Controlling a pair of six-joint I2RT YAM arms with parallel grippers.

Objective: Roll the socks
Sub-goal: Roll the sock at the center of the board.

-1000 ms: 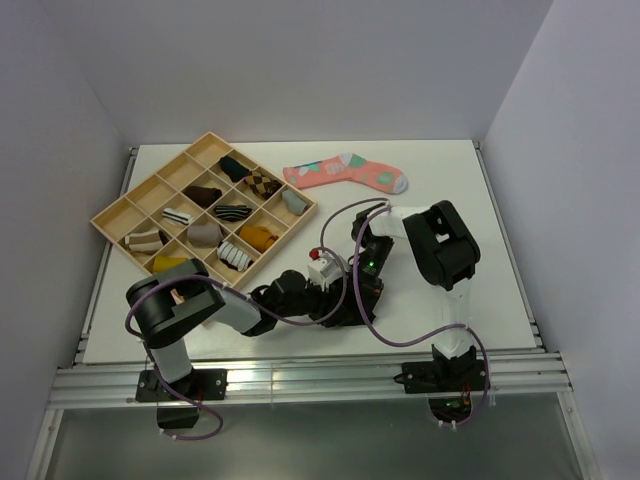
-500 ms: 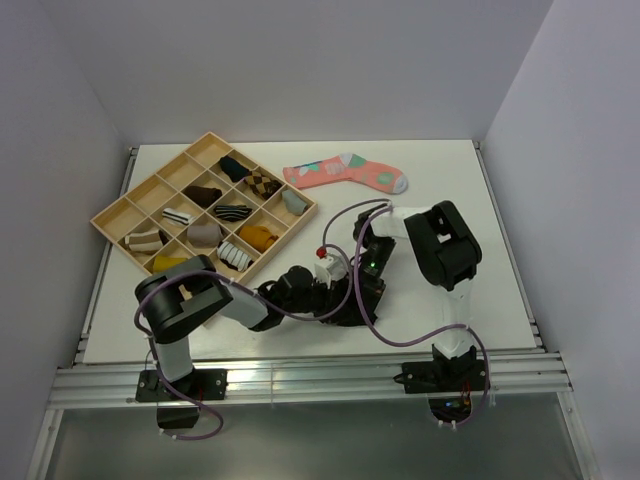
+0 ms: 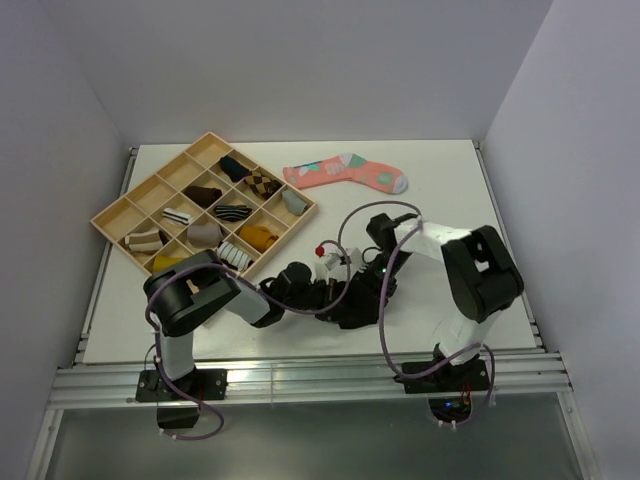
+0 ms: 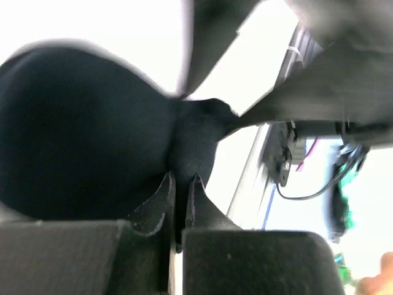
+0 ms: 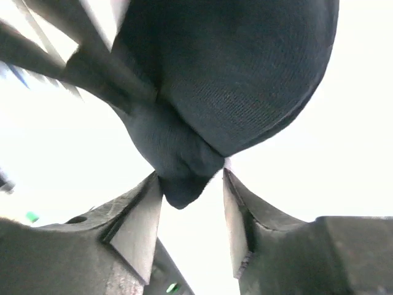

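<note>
Looking down on a white tabletop (image 3: 450, 200) boxed in by plain white walls (image 3: 300, 70) at the back and both sides. Got a wooden tray (image 3: 152, 175) with a grid of compartments sitting skewed at the back left, small sock bundles (image 3: 232, 212) in many of the cells. Pink sock (image 3: 345, 172) lying flat near the back, just right of the tray, not touching it. Metal rail (image 3: 300, 385) along the near edge, both arm bases bolted to it.

Black sock (image 3: 352, 308) down on the tabletop around near centre, close to the near edge and apart from the tray. Left arm (image 3: 205, 300) reaching in low from the left, right arm (image 3: 480, 275) folding over from the right, both meeting right at the sock. Purple cables (image 3: 385, 335) looping around the wrists there.

From the left wrist: left fingers (image 4: 150, 215) squeezed almost together on a thin fold of the black sock, the rest bulging off to the left as a dark lump. From the right wrist: right fingers (image 5: 135, 227) standing apart, a nub of the sock poking into the gap, close against one finger and clear of the other, so no grip there.

Room-wise: bare tabletop all down the right side out to the wall, plus a bare band between the pink sock and the arms. Tighter on the left, with the tray's near corner right by the left arm's elbow.
</note>
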